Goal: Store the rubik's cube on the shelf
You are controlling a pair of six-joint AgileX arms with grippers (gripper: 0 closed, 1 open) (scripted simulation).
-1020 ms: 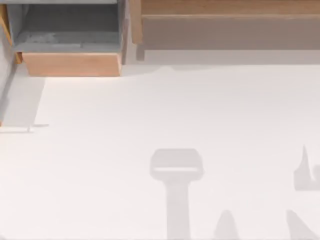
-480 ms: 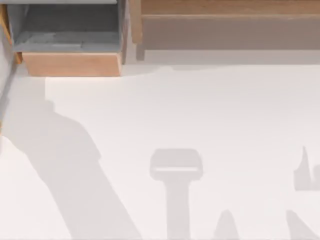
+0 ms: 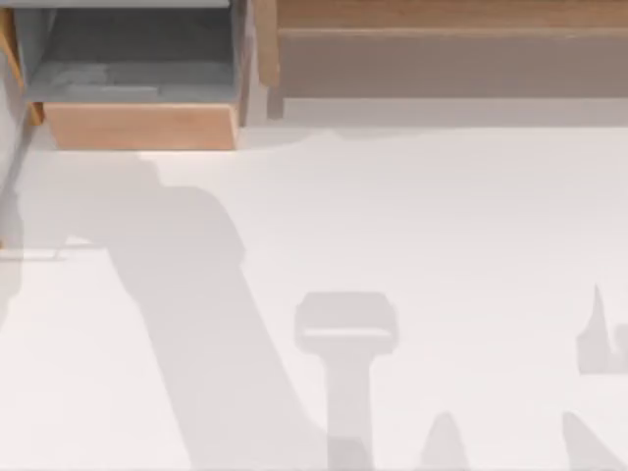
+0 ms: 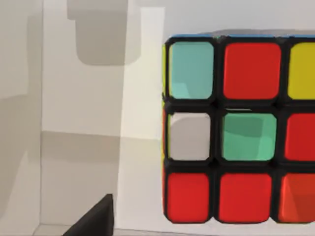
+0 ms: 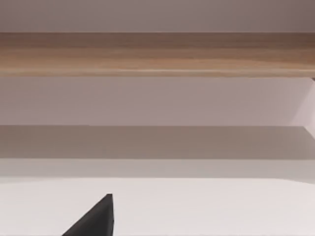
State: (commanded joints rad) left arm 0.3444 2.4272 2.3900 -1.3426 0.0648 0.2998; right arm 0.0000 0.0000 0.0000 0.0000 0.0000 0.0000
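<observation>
White tabletop all across the top cam, w/ long arm shadows lying over it. You've got the shelf along the far edge, light-brown board w/ a grey-brown panel under it, and a smaller grey-lined wooden box off to its left.

Left wrist cam: rubik's cube sits right up close ahead of your left gripper, red, green, white and yellow stickers facing the lens. One dark finger tip pokes in at the frame edge, well apart from the cube, not touching. Can't tell if the left fingers are open or closed. Reads to me as an approach for the pick, cube squared to the cam so the fingers can straddle flat faces.

Right wrist cam: looks straight at the shelf board, panel and pale tabletop below it, one dark finger tip in the corner. Can't tell that gripper's state either. Prob parked there, facing the drop spot.

Cube's not on the shelf yet, so storing is still to do.
</observation>
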